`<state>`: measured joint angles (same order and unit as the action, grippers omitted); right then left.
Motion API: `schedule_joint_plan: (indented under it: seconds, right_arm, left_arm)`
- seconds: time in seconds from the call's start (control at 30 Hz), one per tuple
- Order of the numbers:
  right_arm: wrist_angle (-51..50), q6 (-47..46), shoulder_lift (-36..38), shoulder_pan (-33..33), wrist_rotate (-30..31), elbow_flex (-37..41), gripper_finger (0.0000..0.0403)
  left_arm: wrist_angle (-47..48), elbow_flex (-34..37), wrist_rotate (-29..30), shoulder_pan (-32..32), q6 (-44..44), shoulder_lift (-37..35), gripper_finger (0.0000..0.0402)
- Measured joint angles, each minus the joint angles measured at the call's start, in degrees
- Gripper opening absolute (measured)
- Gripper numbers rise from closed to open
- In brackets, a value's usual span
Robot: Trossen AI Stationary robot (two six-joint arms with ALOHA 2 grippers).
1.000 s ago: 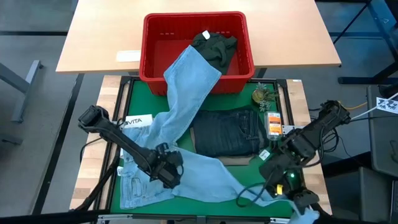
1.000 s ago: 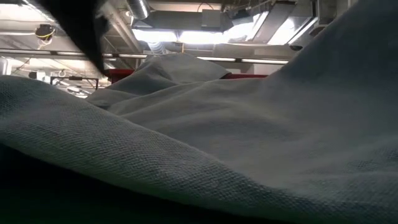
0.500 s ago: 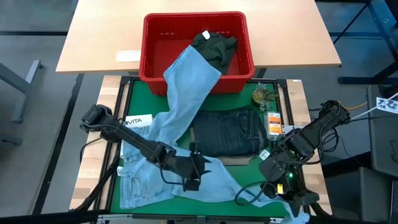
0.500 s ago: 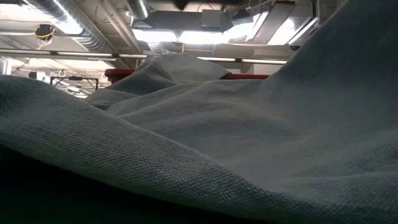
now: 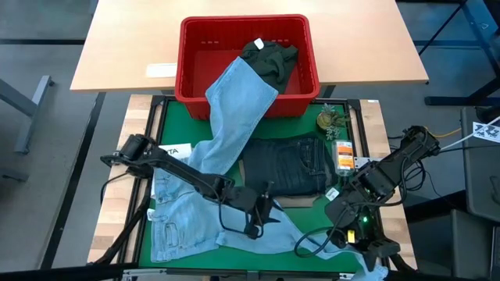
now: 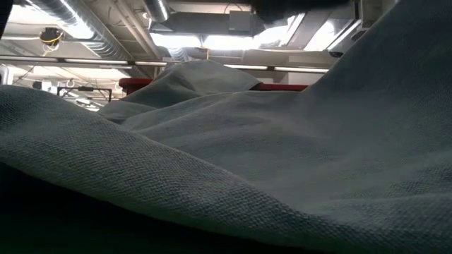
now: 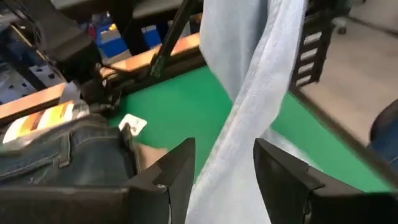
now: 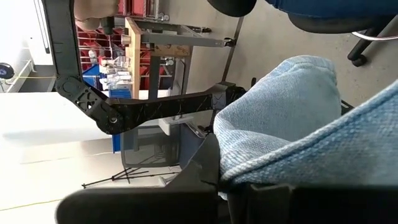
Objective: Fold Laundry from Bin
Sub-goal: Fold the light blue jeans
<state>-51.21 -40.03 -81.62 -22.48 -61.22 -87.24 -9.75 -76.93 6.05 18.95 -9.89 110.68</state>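
Note:
Light blue jeans lie spread on the green mat. One leg is draped over the near wall of the red bin, and the other leg runs to the table's near right corner. A dark olive piece lies in the bin. Dark navy jeans lie folded at the mat's middle. My left gripper is open low over the jeans' near leg, a finger on either side of the strip. My right gripper is shut on that leg's end, at the table's near right corner. My left gripper has the leg between its open fingers; I cannot tell whether they touch it. My right gripper pinches the end of the light blue jeans' leg between its two fingers. The cloth bunches in a rounded fold past the fingertips. How many layers it holds is hidden by the cloth itself.
An orange card and a small greenish object lie at the mat's right edge. A white label lies at the left. The bin stands at the far edge, against a wooden table. In the low view the blue cloth fills roughly the lower two thirds.
My left gripper has travelled toward the table's right edge, low over the light blue jeans, from above the waist part to above the near leg. The jeans lie as before.

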Motion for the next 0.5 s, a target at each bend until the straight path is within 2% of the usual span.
schedule_joint_plan:
  seconds: [0.23, 0.5]
  right_arm:
    - [0.0, 0.0, 0.0, 0.0, 0.2, 0.0, 0.0005]
    - [0.0, 0.0, 0.0, 0.0, 0.2, 0.0, 0.0005]
  left_arm:
    - [-4.7, 0.0, -4.6, -1.8, -6.7, 3.9, 0.0158]
    - [-5.9, 0.0, -7.1, -2.1, -7.3, 4.9, 0.0158]
